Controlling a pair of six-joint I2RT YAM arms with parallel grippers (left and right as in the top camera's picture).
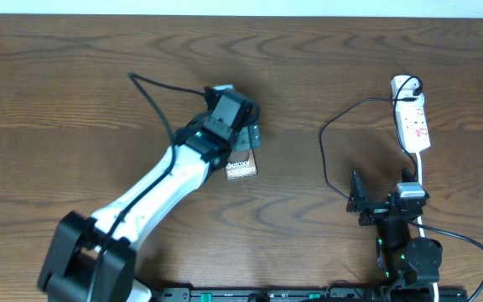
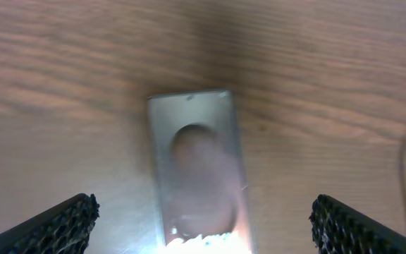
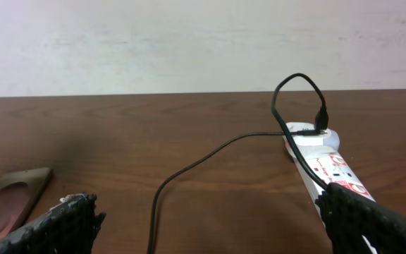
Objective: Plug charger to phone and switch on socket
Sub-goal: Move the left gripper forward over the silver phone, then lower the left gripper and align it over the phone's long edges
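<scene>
Phone [image 2: 196, 169], thin glossy slab lying flat near the middle of the table [image 1: 74, 50] under the wide-open left gripper [image 2: 206, 215], looks stiff and slippery, best pinched across its long edges, while the right gripper [image 3: 206, 212] gapes empty toward the wall.

White left arm [image 1: 159, 178], black joints [image 1: 229, 109], green lights [image 1: 200, 134], black textured end effector fingers [image 2: 58, 224]

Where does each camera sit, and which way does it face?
Overhead: above the table, facing straight down; both arms show.
Left wrist: on the left arm, facing down at the phone; its fingers show.
Right wrist: low, facing the wall across the socket and charger; its fingers show.
Shared: all three see the phone.
</scene>
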